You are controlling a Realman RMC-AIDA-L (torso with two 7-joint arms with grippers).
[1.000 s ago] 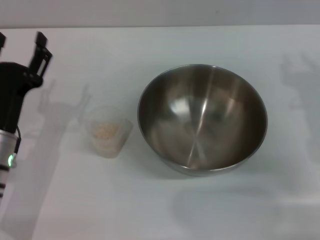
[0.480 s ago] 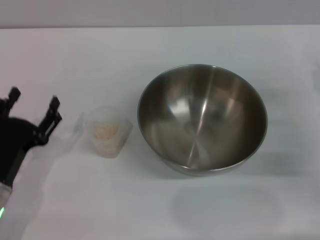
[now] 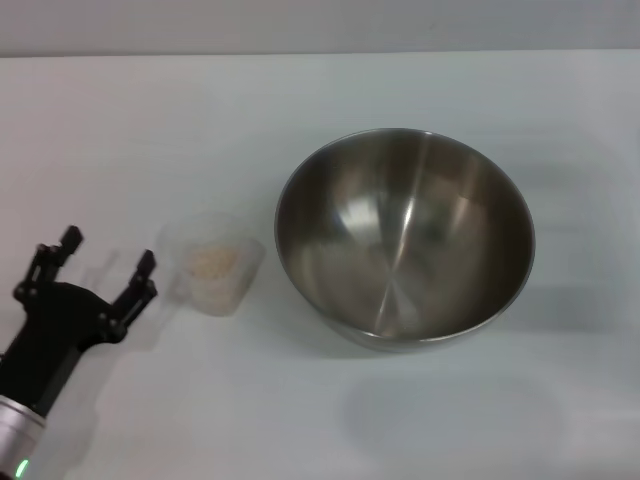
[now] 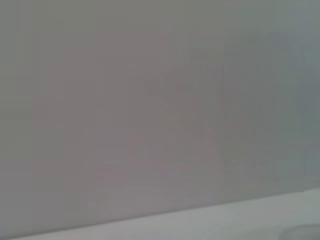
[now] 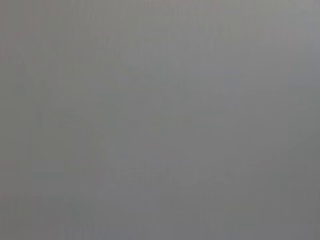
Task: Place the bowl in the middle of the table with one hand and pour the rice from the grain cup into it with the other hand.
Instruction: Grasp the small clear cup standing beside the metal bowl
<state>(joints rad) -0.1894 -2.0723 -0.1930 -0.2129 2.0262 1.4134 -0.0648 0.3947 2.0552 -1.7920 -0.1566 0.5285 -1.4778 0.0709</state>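
Bowl: the steel bowl [image 3: 405, 238] stands upright on the white table [image 3: 320, 420], nothing visible inside it.
Grain cup: the clear grain cup [image 3: 213, 262] stands just left of the bowl, apart from it, holding a small heap of rice [image 3: 211, 260].
Left gripper: the left gripper [image 3: 100, 275], fingers spread apart and holding nothing, hovers just left of the cup.
Open room: bare tabletop lies behind, in front and right of the bowl.
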